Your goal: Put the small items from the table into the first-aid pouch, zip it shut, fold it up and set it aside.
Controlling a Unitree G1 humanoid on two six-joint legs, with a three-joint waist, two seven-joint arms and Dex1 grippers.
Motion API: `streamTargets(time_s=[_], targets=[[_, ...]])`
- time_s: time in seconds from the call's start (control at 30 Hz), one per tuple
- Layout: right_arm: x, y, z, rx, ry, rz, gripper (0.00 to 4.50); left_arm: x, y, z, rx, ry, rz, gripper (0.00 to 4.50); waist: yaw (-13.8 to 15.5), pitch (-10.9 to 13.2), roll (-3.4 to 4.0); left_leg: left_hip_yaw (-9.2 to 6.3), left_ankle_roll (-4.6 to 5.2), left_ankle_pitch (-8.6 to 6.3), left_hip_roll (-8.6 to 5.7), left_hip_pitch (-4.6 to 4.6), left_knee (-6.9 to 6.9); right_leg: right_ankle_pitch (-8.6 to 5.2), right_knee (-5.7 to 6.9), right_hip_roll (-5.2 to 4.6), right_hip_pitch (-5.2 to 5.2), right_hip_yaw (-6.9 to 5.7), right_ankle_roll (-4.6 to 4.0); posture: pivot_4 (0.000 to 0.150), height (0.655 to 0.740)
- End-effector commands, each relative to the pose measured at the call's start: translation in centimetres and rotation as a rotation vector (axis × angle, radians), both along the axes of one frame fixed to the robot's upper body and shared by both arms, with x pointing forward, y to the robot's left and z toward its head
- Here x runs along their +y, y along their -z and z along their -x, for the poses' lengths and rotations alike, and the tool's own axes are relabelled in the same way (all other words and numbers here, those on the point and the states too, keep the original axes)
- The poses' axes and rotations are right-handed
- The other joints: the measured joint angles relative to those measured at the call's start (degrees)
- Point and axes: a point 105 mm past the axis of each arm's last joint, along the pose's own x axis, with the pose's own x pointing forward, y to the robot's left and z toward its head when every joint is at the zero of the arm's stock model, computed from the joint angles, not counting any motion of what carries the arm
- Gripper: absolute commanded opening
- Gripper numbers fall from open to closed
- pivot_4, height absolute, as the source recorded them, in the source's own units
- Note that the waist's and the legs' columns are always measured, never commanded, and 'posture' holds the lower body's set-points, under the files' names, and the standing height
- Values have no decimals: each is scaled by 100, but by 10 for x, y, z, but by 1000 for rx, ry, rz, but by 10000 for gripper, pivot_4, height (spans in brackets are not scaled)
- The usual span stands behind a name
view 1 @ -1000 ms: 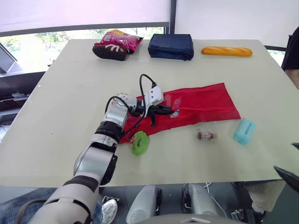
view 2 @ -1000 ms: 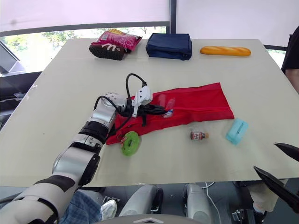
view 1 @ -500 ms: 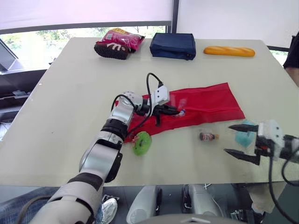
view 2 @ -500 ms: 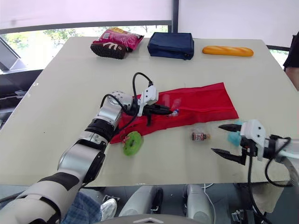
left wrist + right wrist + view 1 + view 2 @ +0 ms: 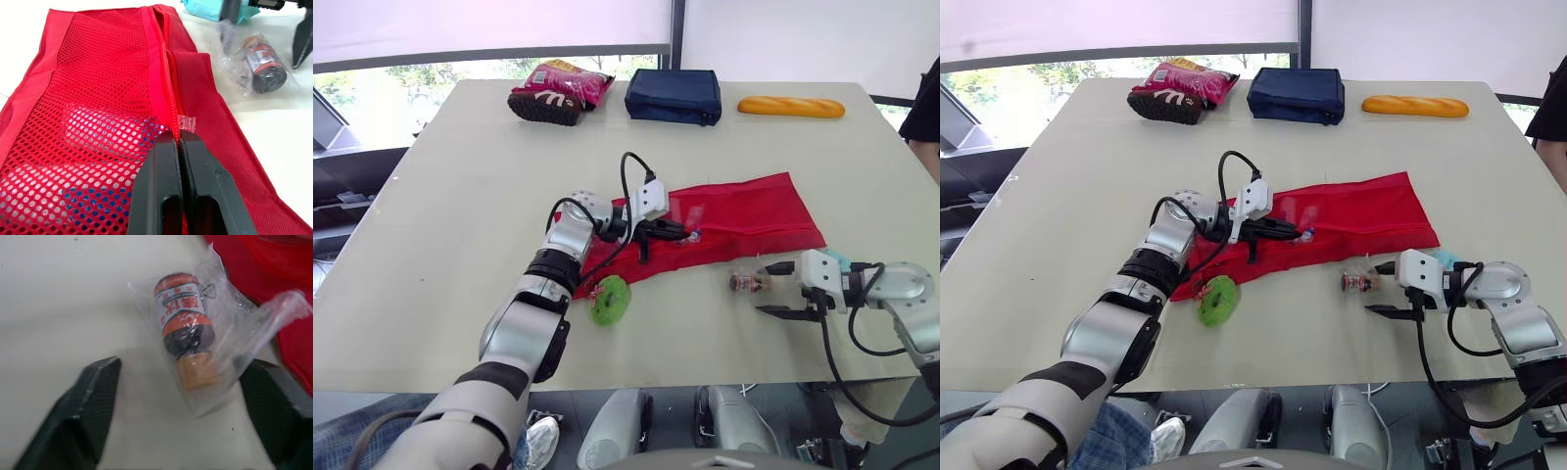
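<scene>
The red mesh first-aid pouch lies flat and unfolded in the middle of the table. My left gripper is shut on the pouch's zipper seam near its middle. A small brown bottle in clear wrap lies just in front of the pouch. At the bottle's right side my right gripper is open, and the bottle lies just beyond its fingertips. A teal packet lies partly hidden behind that gripper. A green roll rests by my left forearm.
Along the far edge lie a pink snack bag on a dark item, a navy bag and a bread loaf. A person's sleeve shows at the right edge. The table's front edge runs close below my right gripper.
My right gripper has come up from the lower right corner and moved left across the table to the wrapped bottle. The left gripper keeps its hold on the zipper.
</scene>
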Motion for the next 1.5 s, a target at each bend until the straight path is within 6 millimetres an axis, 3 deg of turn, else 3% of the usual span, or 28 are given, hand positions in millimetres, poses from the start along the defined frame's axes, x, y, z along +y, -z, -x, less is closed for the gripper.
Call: streamTargets(time_s=[0.03, 0.1, 0.13, 0.37, 0.57, 0.67, 0.8, 0.97, 1.13, 1.3, 1.5], targets=[[4, -10, -4, -30, 31, -63, 16969, -1, -11, 0, -39, 12, 19, 0, 0, 0, 0, 0, 0, 0, 0, 1, 0, 0, 2, 0, 0, 0, 0, 1500, 7395], [1, -14, -2, -40, 49, -68, 6439, -2, -11, 0, -38, 14, 20, 0, 0, 0, 1, 0, -1, 0, 0, 1, 0, 0, 4, -1, -2, 1, 0, 1500, 7395], [0, -15, -1, -43, 55, -63, 3912, -2, -11, 0, -38, 14, 20, 0, 5, 0, 1, 0, -1, 0, 0, 1, 0, 0, 4, -1, -2, 1, 0, 1500, 7395], [-2, -31, 20, 16, 191, -121, 3921, -5, -13, 0, -38, 21, 30, 0, 26, 0, 1, -1, 0, -1, -3, -4, -2, 0, 3, -7, -5, -1, 0, 1500, 7395], [24, -40, 37, 93, 462, -170, 3921, -10, -12, 3, -34, 31, 44, 0, 15, -1, 2, -2, 0, -1, 2, -4, -2, -1, 7, -8, -8, -1, -1, 1500, 7395], [35, -38, 36, 122, 584, -177, 3921, -9, -12, 2, -32, 22, 50, 0, 18, -1, 2, -2, 1, -2, 1, -6, -2, -1, 5, -9, -8, -1, 0, 1500, 7395], [43, -40, 18, 107, 727, -217, 3921, -11, -11, 5, -30, 36, 53, 0, 15, -2, 1, -2, 2, -2, -3, -8, -3, 0, 5, -10, -10, -1, 0, 1500, 7395], [52, -28, -5, 160, 869, -216, 3921, -18, -13, 10, -28, 58, 69, 0, 6, -2, 2, -2, 1, -1, -7, -7, -6, 0, 9, -10, -13, 0, -1, 1500, 7395], [60, -17, -14, 201, 888, -180, 3921, -22, -14, 13, -30, 63, 79, 0, -5, -3, 4, -2, 1, -1, -12, -7, -7, 0, 9, -9, -14, 2, -2, 1500, 7395], [60, -28, -38, 193, 1012, -286, 3921, -26, -12, 17, -28, 88, 81, 0, -15, -5, 6, -2, 0, 0, -12, 0, -7, 0, 19, -5, -13, 4, -1, 1500, 7395], [71, -33, -51, 191, 1055, -337, 3921, -30, -10, 22, -23, 110, 83, 0, -15, -5, 7, -2, 0, 0, -17, -1, -8, 0, 20, -6, -16, 9, -2, 1500, 7395]])
